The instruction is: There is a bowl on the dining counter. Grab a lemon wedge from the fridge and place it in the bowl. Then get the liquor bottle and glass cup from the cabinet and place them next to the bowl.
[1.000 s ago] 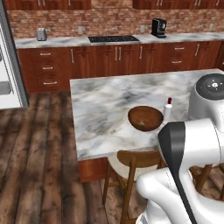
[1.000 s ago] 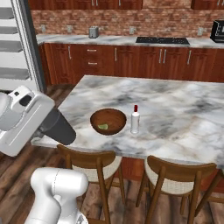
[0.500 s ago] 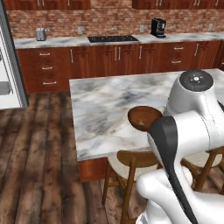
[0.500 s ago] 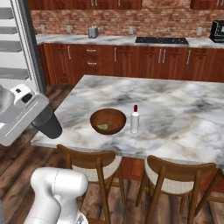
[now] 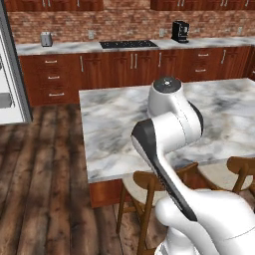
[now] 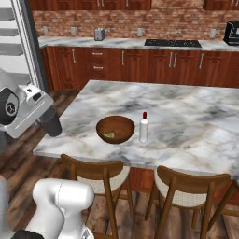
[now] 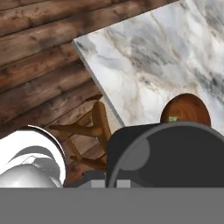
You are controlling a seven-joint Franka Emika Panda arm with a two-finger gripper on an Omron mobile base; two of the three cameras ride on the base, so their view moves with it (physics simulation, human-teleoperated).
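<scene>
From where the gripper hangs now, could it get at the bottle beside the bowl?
No, the gripper already holds the dark cup. The bottle stands upright on the dining counter, right of the bowl, open from above. The gripper sits off the counter's corner, so the arm must swing over the bowl.

My left base camera sits behind my arm and looks forward and down over the table, brick wall at 12 o'clock, my arm close at 5 o'clock. My right base camera faces that same table and wall from the other side, bowl near centre. My hand camera looks steeply down on the table's corner, bowl at 4 o'clock.
</scene>
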